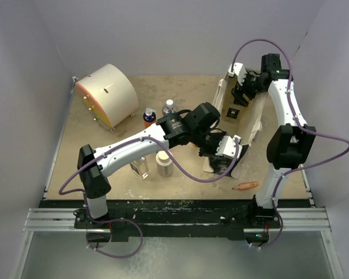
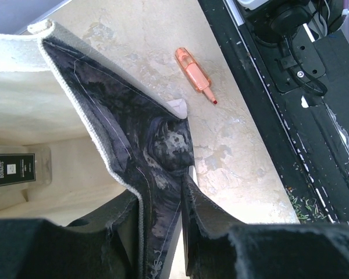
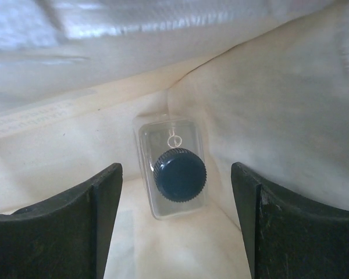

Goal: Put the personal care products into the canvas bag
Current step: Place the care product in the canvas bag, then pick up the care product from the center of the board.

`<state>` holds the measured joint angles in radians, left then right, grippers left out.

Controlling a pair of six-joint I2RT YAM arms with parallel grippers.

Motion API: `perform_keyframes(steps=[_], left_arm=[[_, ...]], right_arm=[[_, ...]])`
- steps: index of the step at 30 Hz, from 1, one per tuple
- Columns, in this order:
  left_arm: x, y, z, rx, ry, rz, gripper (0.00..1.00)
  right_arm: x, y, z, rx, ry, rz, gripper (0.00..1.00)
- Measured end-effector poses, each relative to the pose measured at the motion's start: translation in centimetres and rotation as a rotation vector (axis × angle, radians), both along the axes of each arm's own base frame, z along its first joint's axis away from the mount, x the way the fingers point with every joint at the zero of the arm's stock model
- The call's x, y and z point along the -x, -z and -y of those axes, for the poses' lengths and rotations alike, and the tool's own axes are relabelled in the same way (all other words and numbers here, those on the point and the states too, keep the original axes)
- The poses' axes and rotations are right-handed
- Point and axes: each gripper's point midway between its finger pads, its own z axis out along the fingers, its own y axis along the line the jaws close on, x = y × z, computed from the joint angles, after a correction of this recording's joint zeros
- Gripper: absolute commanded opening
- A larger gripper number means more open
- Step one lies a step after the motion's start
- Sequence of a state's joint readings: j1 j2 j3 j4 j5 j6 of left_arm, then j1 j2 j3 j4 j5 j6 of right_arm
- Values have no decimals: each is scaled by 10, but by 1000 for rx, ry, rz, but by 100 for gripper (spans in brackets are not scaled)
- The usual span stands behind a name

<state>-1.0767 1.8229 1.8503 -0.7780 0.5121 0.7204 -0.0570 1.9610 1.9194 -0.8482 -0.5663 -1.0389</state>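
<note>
The canvas bag (image 1: 222,96) lay on the right side of the table (image 1: 73,161). It looked soft and floppy, so its mouth could sag shut if nobody held it. The left gripper (image 1: 224,150) had the near rim of the bag between its fingers. I could not tell if it was pinching tight or just loose. The right gripper (image 1: 243,96) was at the far end of the bag, wide open and holding nothing.

One clear bottle (image 3: 173,174) with a black cap lay inside the bag, below the open jaws and not touching them.

Four more waited to the left: an orange bottle (image 1: 149,118), a silver bottle (image 1: 168,107), a second clear bottle (image 1: 141,167) and a cream-white bottle (image 1: 164,164). They looked small, light, hard and smooth, so probably slippery. Squeezing around the middle would be best.

The left arm reached across just above them, which could get in the way. The big drum (image 1: 107,96) stood far left and the orange pen (image 1: 244,186) lay near right, both well apart.
</note>
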Motion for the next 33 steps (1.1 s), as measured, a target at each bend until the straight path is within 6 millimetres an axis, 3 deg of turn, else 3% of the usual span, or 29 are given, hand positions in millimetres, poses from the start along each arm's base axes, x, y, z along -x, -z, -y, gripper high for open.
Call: perform_keyframes(steps=[7, 15, 22, 26, 27, 33], left_arm=[[-4, 0, 1, -4, -26, 12, 36], [-8, 0, 0, -10, -64, 11, 43], [-14, -1, 1, -7, -106, 16, 58], [-15, -1, 1, -10, -124, 8, 64], [-15, -1, 1, -10, -128, 5, 66], [-15, -5, 0, -5, -153, -16, 82]], right_arm=[[2, -31, -1, -3, 3, 67, 78], [8, -47, -5, -32, 6, 82, 78], [20, -57, -13, -80, 12, 61, 78], [33, -82, -17, -112, 29, 85, 78], [41, -99, -18, -126, 43, 110, 78], [66, -143, -20, -177, 111, 168, 77]])
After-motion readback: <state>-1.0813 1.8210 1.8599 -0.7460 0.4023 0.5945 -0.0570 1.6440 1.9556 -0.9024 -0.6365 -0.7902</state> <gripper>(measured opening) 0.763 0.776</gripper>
